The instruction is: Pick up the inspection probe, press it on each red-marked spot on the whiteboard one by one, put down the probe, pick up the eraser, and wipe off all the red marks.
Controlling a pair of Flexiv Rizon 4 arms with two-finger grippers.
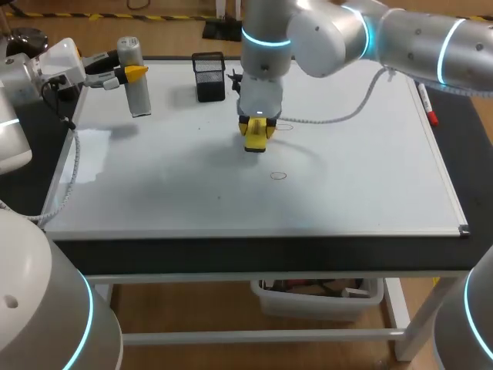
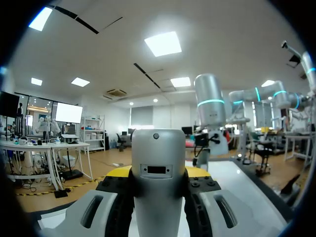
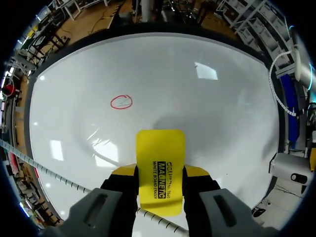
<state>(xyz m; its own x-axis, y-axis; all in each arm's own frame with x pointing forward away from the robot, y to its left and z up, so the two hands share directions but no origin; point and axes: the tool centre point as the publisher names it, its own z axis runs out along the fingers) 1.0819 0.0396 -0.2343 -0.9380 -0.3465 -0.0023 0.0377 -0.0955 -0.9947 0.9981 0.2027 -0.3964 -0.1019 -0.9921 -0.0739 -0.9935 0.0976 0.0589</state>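
My left gripper [image 1: 123, 74] is shut on the grey cylindrical probe [image 1: 137, 94], which stands upright over the whiteboard's [image 1: 347, 185] far left corner. In the left wrist view the probe [image 2: 157, 168] fills the gap between the fingers. My right gripper [image 1: 256, 129] points down over the board's middle, shut on the yellow eraser [image 1: 255, 140]. One red circle [image 1: 279, 176] lies nearer the front, another [image 1: 285, 126] just right of the eraser. In the right wrist view the eraser [image 3: 160, 170] sits between the fingers and a red circle [image 3: 121, 102] lies ahead of it.
A black mesh holder [image 1: 209, 75] stands at the board's far edge, between the two grippers. A red marker [image 1: 427, 106] lies beyond the right edge. A white cable [image 1: 339, 116] trails from my right arm across the board.
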